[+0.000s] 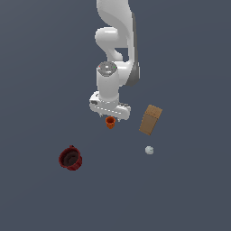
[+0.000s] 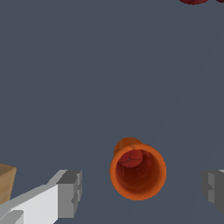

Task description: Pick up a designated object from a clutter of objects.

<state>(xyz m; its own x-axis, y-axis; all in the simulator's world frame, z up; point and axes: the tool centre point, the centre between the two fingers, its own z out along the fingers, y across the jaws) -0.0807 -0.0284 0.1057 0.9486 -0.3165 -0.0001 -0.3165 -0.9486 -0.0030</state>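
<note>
The small bright-orange cup [image 1: 110, 122] stands upright on the dark floor, just below my gripper [image 1: 110, 116]. From the wrist view I look down into the orange cup [image 2: 137, 171], which sits between the two grey fingertips [image 2: 70, 193] with a gap on each side. The gripper [image 2: 142, 189] is open and touches nothing. The larger dark-red cup [image 1: 70, 158] lies toward the exterior view's left, nearer the front. The tan-brown box [image 1: 150, 119] stands tilted on the exterior view's right, with the tiny white ball [image 1: 149, 150] in front of it.
The white arm [image 1: 115, 40] reaches down from the top of the exterior view. A corner of the brown box [image 2: 6, 183] and a sliver of the dark-red cup [image 2: 194, 1] show at the edges of the wrist view.
</note>
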